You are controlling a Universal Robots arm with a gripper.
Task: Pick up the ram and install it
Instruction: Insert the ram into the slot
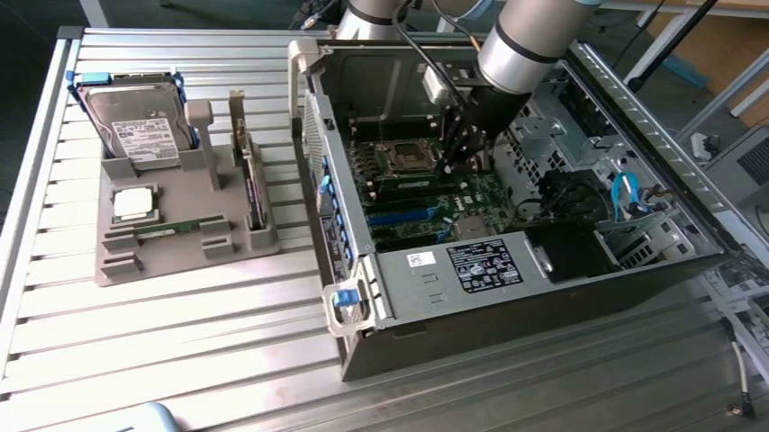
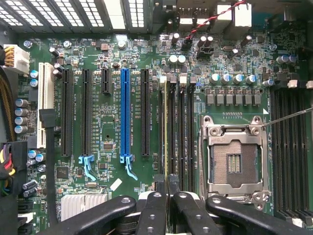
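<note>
The ram (image 2: 165, 125) is being pinched edge-on by the gripper (image 2: 166, 180), its fingers drawn close together. The stick is being held in line with a dark memory slot just beside the processor socket (image 2: 234, 156), inside the open computer case (image 1: 409, 297); whether it is seated cannot be told. A second, like stick (image 1: 180, 225) is lying in the gray tray (image 1: 180, 256), well apart.
</note>
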